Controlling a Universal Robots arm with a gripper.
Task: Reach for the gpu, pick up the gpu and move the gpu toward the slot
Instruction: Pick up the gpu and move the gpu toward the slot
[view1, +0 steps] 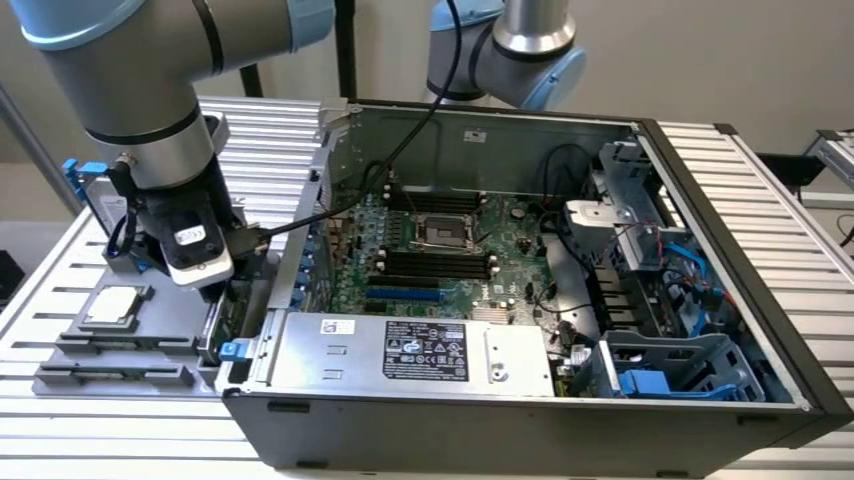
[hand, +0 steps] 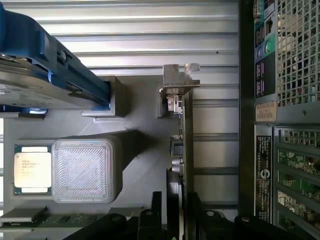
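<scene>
gpu, wrist view: stands on edge in grey printed holder, silver bracket at one end, just beside case. Thin, stiff, light, likely fragile; judged best gripped across flat faces, clear of components. tool straddles card's other end; cannot tell whether pinching or spread.
Exterior view: tool low over matte holder on ribbed metal table, left of open case; green motherboard inside.

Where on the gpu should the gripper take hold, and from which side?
Its upper long edge, away from the silver bracket, coming straight down. The gpu stands on edge in the grey holder, so both flat faces are free to pinch across; the gripper hangs over that edge.
</scene>
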